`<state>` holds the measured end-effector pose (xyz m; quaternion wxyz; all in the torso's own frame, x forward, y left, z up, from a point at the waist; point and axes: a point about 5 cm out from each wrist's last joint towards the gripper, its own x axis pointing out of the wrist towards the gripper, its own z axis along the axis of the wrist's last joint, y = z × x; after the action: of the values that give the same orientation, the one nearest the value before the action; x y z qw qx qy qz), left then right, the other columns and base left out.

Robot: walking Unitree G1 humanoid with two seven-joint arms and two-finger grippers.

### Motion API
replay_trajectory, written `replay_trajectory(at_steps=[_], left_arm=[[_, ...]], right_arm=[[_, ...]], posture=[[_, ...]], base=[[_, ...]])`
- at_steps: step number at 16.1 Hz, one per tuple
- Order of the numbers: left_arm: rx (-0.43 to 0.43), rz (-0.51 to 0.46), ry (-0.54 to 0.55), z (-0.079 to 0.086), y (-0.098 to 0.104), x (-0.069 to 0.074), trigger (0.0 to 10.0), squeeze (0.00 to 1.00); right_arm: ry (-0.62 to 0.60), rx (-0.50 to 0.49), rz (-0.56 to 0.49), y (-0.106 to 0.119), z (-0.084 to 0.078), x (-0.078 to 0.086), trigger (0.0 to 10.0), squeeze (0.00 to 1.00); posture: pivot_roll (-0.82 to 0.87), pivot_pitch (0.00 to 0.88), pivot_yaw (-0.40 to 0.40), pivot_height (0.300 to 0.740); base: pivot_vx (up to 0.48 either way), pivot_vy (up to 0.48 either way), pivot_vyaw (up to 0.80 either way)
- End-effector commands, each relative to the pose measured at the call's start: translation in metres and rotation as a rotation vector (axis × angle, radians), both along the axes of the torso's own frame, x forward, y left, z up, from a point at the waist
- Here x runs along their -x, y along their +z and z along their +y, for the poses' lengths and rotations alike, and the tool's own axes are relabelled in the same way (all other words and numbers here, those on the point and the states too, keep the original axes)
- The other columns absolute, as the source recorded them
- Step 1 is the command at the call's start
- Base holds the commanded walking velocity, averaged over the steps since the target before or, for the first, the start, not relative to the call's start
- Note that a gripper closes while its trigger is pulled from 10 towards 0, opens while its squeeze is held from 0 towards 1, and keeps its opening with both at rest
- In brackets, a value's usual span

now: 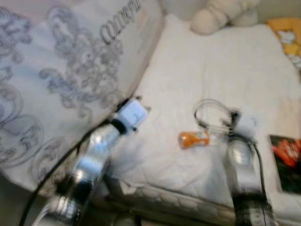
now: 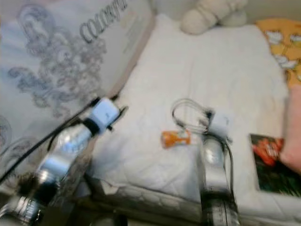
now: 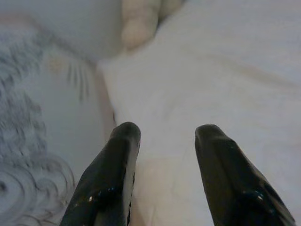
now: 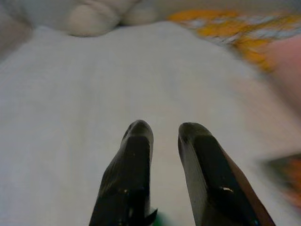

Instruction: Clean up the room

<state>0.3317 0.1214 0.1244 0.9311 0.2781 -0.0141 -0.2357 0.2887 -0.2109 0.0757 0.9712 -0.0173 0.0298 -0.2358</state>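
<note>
A small orange object [image 1: 194, 139] lies on the white quilted bed [image 1: 221, 70], near its front edge. My right gripper [image 4: 164, 129] hovers just right of it above the quilt, its black fingers a narrow gap apart with nothing between them. My left gripper [image 3: 167, 134] is held over the seam where the grey-patterned duvet [image 1: 61, 80] meets the quilt; its fingers stand wide apart and empty. A dark book with a red cover picture [image 1: 287, 162] lies at the bed's right front edge. The eye views are blurred.
A cream plush toy [image 1: 221, 14] rests at the far end of the bed. A yellow patterned cloth [image 1: 287, 37] lies at the far right. A pink shape [image 2: 294, 136] enters from the right, above the book. The bed's front edge [image 1: 169, 193] runs below my arms.
</note>
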Motion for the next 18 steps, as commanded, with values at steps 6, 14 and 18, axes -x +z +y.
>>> replay_trajectory(at_steps=[6,14,18], left_arm=[[-0.035,0.164,0.036,-0.033,-0.016,-0.037,10.0,0.00],[-0.290,0.347,-0.080,-0.077,-0.079,0.002,10.0,0.00],[-0.339,0.307,-0.035,-0.081,-0.083,0.004,10.0,0.00]], right_arm=[[0.054,0.100,0.198,-0.035,0.010,0.105,10.0,0.00],[0.283,0.047,0.322,-0.030,0.028,0.154,10.0,0.00],[0.298,0.048,0.358,-0.027,0.025,0.160,10.0,0.00]], posture=[[-0.08,0.042,0.057,0.740],[-0.20,0.061,0.052,0.740],[-0.23,0.069,0.048,0.740]], base=[[0.000,0.000,0.00],[0.000,0.000,0.00],[0.000,0.000,0.00]])
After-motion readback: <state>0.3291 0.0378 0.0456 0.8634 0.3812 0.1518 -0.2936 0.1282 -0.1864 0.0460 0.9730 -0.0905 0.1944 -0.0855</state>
